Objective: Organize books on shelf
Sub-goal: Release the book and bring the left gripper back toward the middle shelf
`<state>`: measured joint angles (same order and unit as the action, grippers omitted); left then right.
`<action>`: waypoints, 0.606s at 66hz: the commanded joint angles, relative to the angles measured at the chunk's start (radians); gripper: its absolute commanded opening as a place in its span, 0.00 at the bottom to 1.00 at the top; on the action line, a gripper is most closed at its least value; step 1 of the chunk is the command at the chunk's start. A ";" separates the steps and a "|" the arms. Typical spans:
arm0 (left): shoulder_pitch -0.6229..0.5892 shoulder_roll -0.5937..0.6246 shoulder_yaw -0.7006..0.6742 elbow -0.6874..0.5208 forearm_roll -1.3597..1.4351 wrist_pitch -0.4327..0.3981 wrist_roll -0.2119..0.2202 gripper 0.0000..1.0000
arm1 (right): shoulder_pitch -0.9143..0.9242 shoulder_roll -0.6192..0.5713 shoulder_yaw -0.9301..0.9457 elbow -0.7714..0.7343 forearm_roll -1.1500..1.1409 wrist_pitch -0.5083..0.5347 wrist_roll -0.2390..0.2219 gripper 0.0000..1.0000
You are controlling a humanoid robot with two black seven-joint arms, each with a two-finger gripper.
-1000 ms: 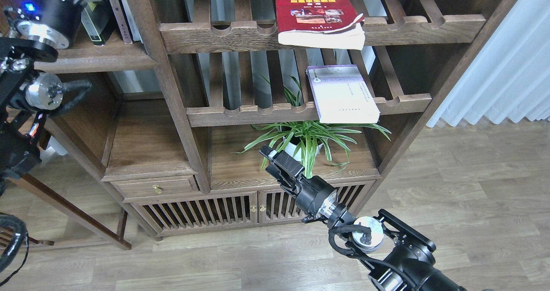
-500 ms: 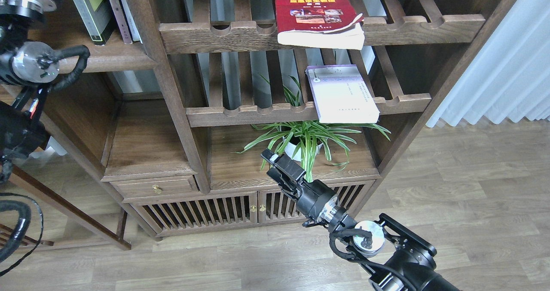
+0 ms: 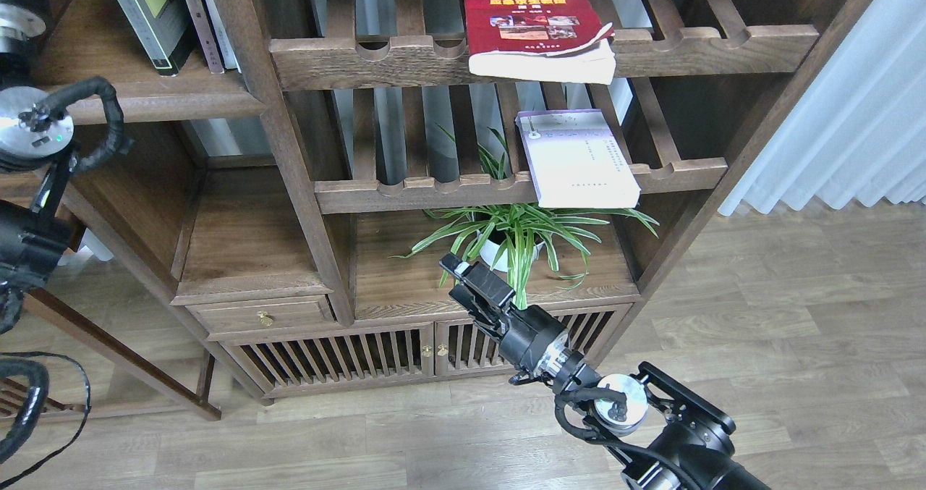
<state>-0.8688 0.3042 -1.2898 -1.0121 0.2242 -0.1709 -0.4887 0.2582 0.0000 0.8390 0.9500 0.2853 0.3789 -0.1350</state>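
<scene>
The thick red book [image 3: 534,14] lies flat on the upper slatted rack, its pages overhanging the front rail. The pale lavender-white book [image 3: 579,158] lies flat on the lower slatted rack, overhanging its rail. The black-edged book with the yellow-green cover [image 3: 148,9] stands leaning on the solid dark-brown shelf [image 3: 166,100] at the top left, next to other upright books. My right gripper [image 3: 463,276] is low, in front of the plant and well below both flat books; its dark fingers cannot be told apart. My left arm runs up the left edge and its gripper is out of view.
A spider plant in a white pot [image 3: 517,233] stands on the cabinet top behind my right gripper. Below it are slatted cabinet doors [image 3: 340,360] and a drawer [image 3: 264,316]. A white curtain [image 3: 854,113] hangs at the right. A wooden stand leg [image 3: 123,356] is at the lower left.
My left arm has risen along the left edge and its upper part has left the view, uncovering the upright books. My right gripper has barely shifted.
</scene>
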 commanded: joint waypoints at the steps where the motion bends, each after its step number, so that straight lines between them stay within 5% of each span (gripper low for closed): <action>1: 0.008 -0.023 -0.014 -0.005 -0.066 -0.059 0.000 0.67 | 0.000 0.000 0.000 0.000 0.000 0.000 0.000 0.99; 11: 0.022 -0.039 -0.020 -0.019 -0.149 -0.206 0.000 0.72 | -0.010 0.000 0.002 0.001 0.000 0.002 0.000 0.99; 40: 0.131 -0.042 -0.066 -0.339 -0.244 -0.208 0.000 0.74 | -0.013 0.000 0.000 0.004 0.002 0.021 -0.002 0.99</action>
<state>-0.7622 0.2624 -1.3468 -1.2623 0.0060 -0.3812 -0.4889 0.2443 0.0000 0.8392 0.9512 0.2853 0.3967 -0.1357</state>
